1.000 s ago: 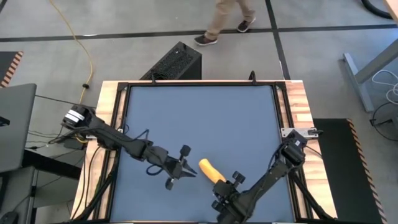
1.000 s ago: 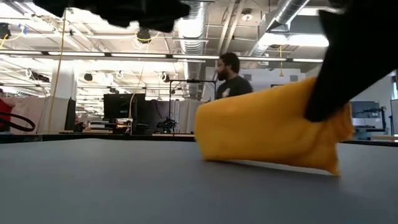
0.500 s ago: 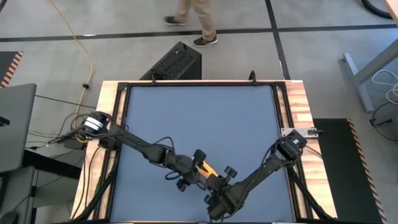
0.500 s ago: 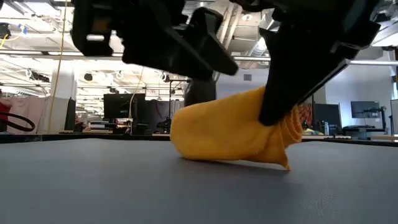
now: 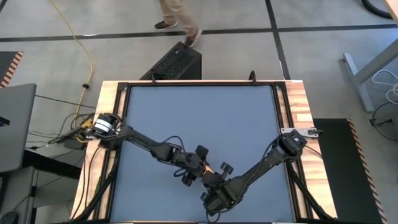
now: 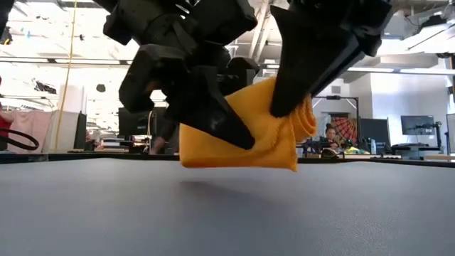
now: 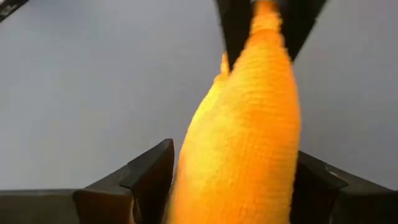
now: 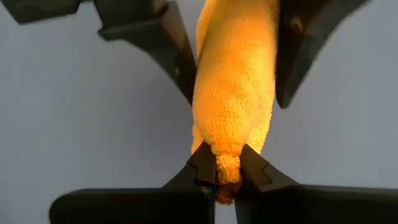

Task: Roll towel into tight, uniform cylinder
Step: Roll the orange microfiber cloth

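1. Large open lab or industrial workspace, judging by the bare grey concrete floor (image 5: 56,56) around the dark blue tabletop (image 5: 199,118).
2. Beyond the far edge of that tabletop: exposed silver ceiling ducts (image 6: 259,32), rows of strip lights, dark computer monitors (image 6: 135,121) on desks.
3. Left of the tabletop: loose yellow cable (image 5: 84,37) across the floor.
4. Behind the tabletop: black perforated box (image 5: 174,62), a person's legs (image 5: 177,15) passing by.
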`<state>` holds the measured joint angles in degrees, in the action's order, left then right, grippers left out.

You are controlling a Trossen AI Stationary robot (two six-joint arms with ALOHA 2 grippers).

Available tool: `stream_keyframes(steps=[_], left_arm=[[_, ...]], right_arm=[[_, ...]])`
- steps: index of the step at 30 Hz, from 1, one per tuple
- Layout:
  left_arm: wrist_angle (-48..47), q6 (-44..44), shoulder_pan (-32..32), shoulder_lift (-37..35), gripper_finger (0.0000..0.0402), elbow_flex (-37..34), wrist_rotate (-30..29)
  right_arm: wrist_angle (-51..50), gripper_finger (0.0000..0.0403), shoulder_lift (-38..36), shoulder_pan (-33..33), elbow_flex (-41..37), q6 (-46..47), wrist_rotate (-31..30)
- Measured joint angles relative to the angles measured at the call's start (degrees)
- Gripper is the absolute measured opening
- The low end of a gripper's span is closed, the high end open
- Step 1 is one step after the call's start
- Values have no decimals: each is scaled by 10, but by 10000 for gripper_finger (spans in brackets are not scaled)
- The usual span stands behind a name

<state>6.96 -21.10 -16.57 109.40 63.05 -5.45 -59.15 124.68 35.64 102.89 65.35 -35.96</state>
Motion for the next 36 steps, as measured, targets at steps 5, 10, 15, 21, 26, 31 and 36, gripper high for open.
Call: stream_keyframes(steps=[5, 10, 15, 21, 26, 31, 36], left_arm=[[-10, 7, 1, -2, 186, 0, -1], [-37, 9, 1, -2, 78, 0, 8], [-116, 31, 8, -10, 17, 24, 57], [-203, 43, 34, -84, 16, 9, 122], [-249, 65, 60, -202, 16, -45, 115], [-313, 127, 71, -302, 16, -89, 100], [-325, 244, 69, -388, 16, -149, 137]], right_arm=[[-4, 41, -2, -4, 0, -1, 1], [-1, 51, -3, -10, 0, -12, 12], [1, 66, -4, -20, 0, -16, 17], [0, 123, -36, -20, 2, -27, 26], [-25, 185, -66, -1, 1, -41, 28], [-68, 222, -85, 3, 1, -59, -1], [-96, 224, -88, 8, -1, -94, 1]])
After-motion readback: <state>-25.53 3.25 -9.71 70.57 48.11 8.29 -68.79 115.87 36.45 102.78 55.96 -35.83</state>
